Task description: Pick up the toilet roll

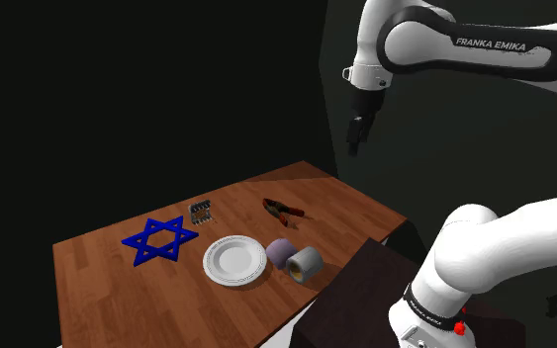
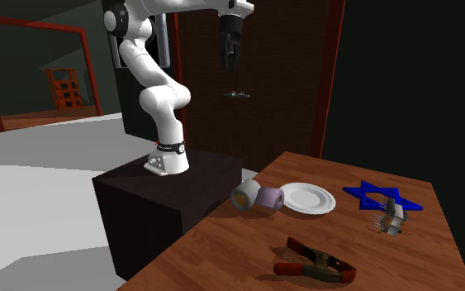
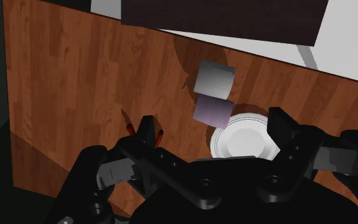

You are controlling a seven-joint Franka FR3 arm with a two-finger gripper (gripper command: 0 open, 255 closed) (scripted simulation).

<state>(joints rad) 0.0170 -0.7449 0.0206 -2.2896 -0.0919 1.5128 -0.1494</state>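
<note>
Wood table (image 1: 118,287): brown planks, centre to lower left of the shoulder view; dark stand (image 1: 365,287) against its lower-right edge.
Toilet roll (image 1: 304,263): grey with a tan core, lying on its side, lower middle of the shoulder view, near the table edge that faces the stand.
Neighbours: lavender cylinder (image 1: 279,253) touching the roll on the side away from the stand; white plate (image 1: 234,262) just beside that.
Gripper (image 1: 355,133): high in the upper right of the shoulder view, well apart from the table; fingers spread, nothing between them.
Key relation: in the wrist view the roll lies ahead of the gripper, past the cylinder, in line with the gap. Its long axis looks roughly along the line joining the fingers, so they would close on the flat ends (judgement).
Room: bare wood towards the stand edge; red-handled clamp (image 1: 284,211) well apart.
Risk: a finger nudging the cylinder, or the roll rolling off the near edge.
</note>
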